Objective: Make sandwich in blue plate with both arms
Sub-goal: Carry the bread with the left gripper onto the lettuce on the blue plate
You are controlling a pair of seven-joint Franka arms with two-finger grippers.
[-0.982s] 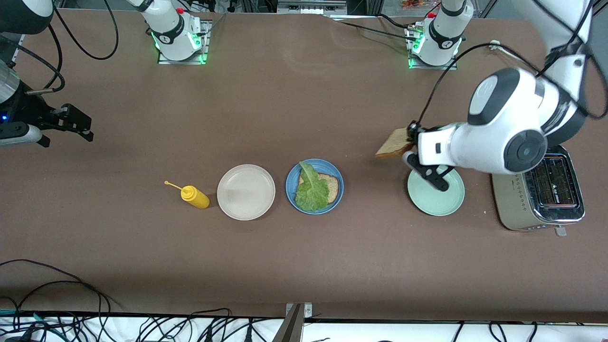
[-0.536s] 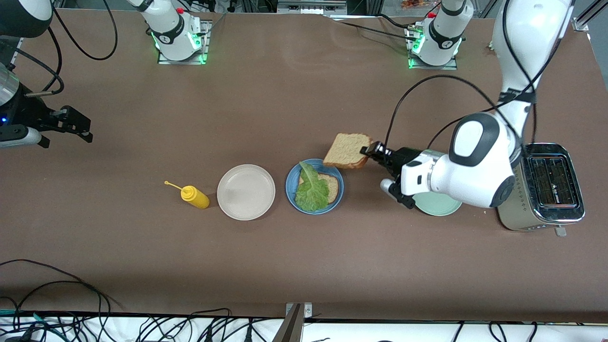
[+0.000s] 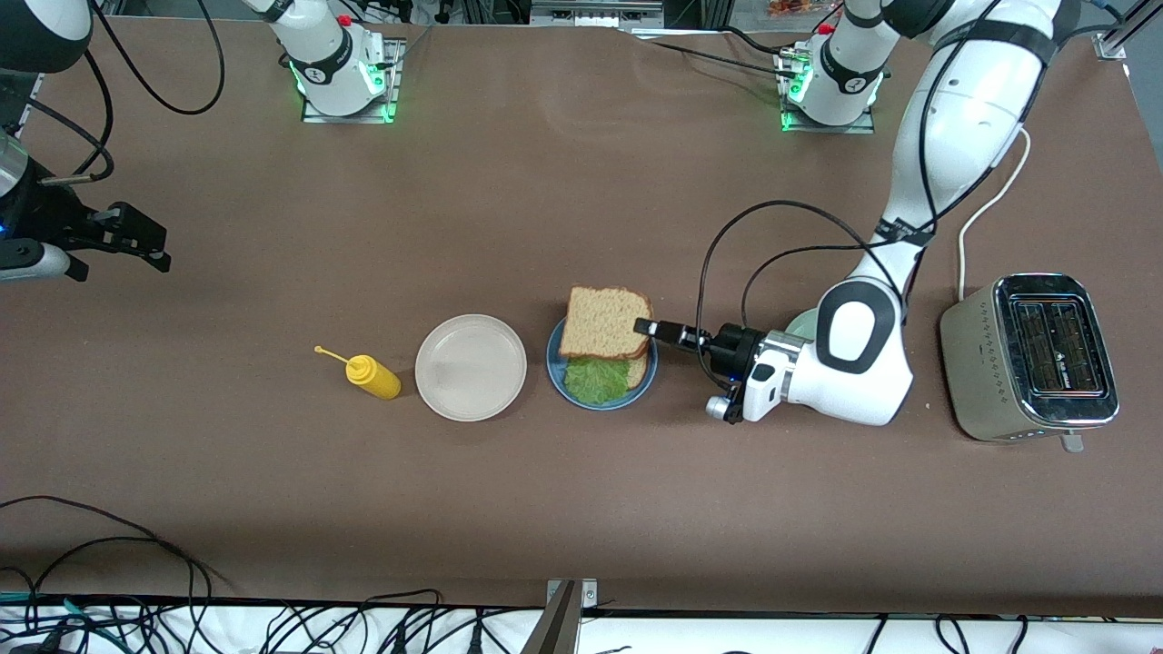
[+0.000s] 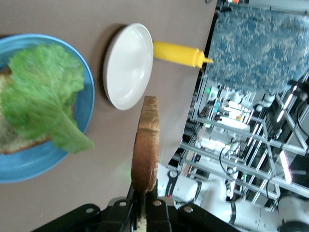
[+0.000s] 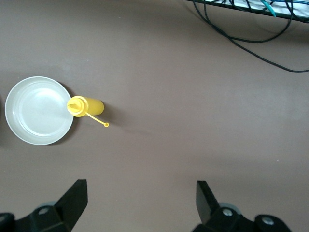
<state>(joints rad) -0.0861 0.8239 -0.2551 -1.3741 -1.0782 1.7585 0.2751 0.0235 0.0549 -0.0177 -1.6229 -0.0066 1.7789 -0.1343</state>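
Observation:
The blue plate holds a slice of brown bread with a green lettuce leaf on it. My left gripper is shut on the crust edge of a second bread slice and holds it flat over the plate, where it hides much of the lettuce. In the left wrist view this slice shows edge-on in the left gripper, with the blue plate and lettuce beside it. My right gripper waits open over bare table at the right arm's end; it holds nothing.
A beige-white plate and a yellow squeeze bottle lie beside the blue plate toward the right arm's end. A pale green plate is mostly hidden under the left arm. A steel toaster stands at the left arm's end.
The left arm swung the held bread slice from beside the pale green plate to over the blue plate and turned it flat. The right arm stayed nearly still.

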